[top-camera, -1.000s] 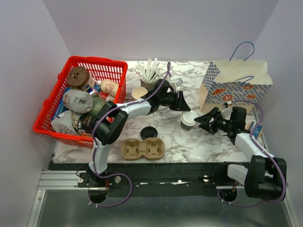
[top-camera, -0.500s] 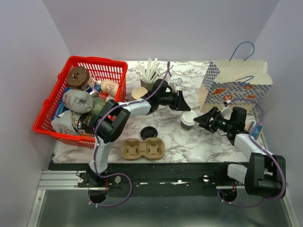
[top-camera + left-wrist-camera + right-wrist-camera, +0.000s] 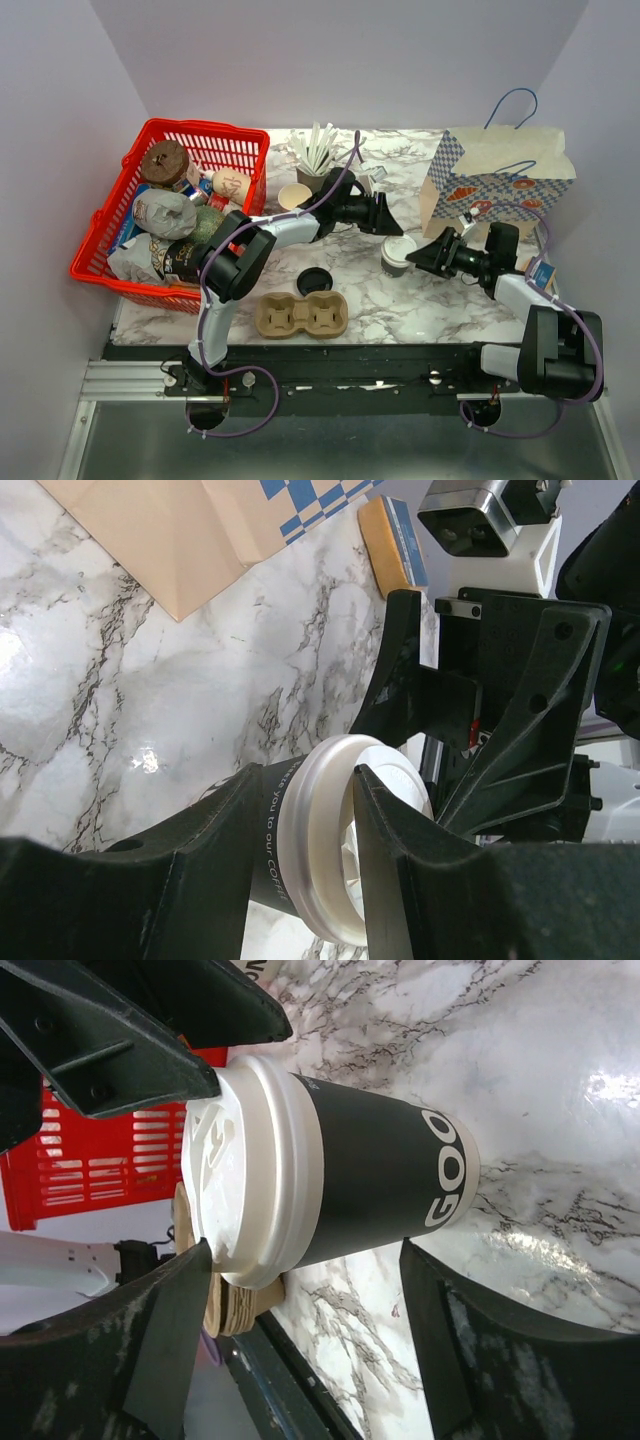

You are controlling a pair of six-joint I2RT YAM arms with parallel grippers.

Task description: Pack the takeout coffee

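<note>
- Since a second ago, seen from above, the right gripper [image 3: 421, 257] has slid left toward the small, dark brown-grey paper coffee cup with a white plastic lid [image 3: 397, 256] and spread its jaws wider. The left gripper [image 3: 391, 233] has hardly shifted.
- Top view: the coffee cup stands upright on the white marble-pattern table [image 3: 440, 300], right of centre. It sits between both claws, near the blue-checked paper bag [image 3: 495, 185]. My judgement of the risk: two claws meeting at one light cup could knock or tip it.
- Left wrist view: the left claw is clamped on the coffee cup around the lid's rim. A grip this high could pop the lid off, or let the body swing if lifted.
- Right wrist view: the right claw is released, one fingertip right at the lid's edge, the other by the lower part of the coffee cup. Closing hard while the left claw holds could crush the paper wall. The body is matte dark with white lettering, the lid looks fully seated, and no spill shows.
</note>
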